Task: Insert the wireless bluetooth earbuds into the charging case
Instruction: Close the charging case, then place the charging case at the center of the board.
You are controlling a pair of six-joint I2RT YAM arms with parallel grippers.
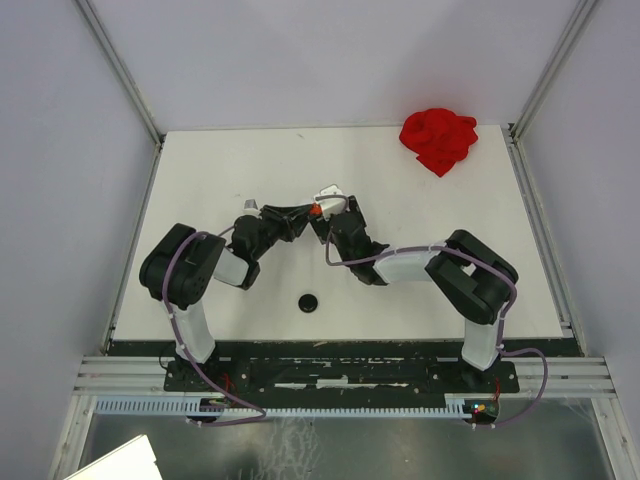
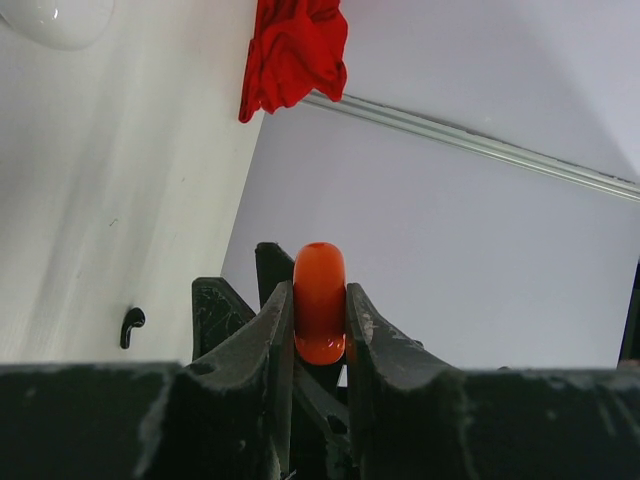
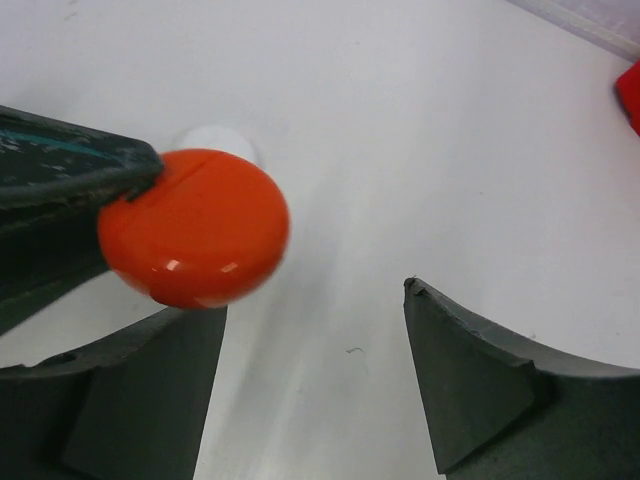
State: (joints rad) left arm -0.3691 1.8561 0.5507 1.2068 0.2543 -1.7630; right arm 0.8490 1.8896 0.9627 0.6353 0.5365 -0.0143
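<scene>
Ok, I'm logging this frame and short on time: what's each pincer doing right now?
Left pincer: closed on the orange-red round case.
Right pincer: open, holding nothing.

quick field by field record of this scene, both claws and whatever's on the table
left claw: shut on the orange-red case, held off the table
right claw: open, next to the case, gripping nothing
black earbud: loose on the white table
black disc: on the table, near the arm bases
white disc: on the table beyond the claws
red cloth: crumpled, far right corner
</scene>
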